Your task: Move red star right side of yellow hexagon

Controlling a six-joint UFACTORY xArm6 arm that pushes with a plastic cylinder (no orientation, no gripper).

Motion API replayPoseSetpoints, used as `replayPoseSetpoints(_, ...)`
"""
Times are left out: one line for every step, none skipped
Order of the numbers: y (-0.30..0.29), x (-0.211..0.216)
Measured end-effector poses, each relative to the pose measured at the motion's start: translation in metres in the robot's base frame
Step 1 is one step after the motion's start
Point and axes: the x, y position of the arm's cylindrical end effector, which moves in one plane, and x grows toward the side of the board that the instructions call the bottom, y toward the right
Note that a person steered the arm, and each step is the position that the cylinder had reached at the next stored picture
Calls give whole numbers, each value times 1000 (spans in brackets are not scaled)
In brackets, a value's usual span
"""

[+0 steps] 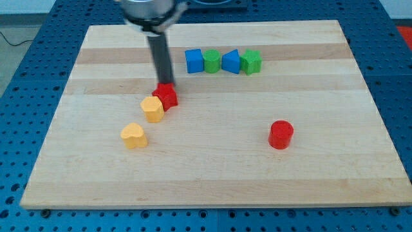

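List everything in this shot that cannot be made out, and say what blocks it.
1. My tip: its very end meets the top edge of the red star; whether they touch cannot be told.
2. The red star's far side: hidden by the star itself.
3. The seam between the red star and the yellow hexagon: touching or a hair apart, too small to tell.
4. The arm above the rod: cut off by the view's top.

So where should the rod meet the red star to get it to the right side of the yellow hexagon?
There is no gripper, so push it. My tip sits at the red star's top edge. The star touches the yellow hexagon's upper right. Probably contact the star's upper-left face and push toward the view's lower right.
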Motion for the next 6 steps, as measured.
replayPoseSetpoints(19, 0)
replayPoseSetpoints(-17, -12)
replayPoseSetpoints(-61, -13)
replayPoseSetpoints(-76, -6)
replayPoseSetpoints(-25, 17)
replayPoseSetpoints(54, 38)
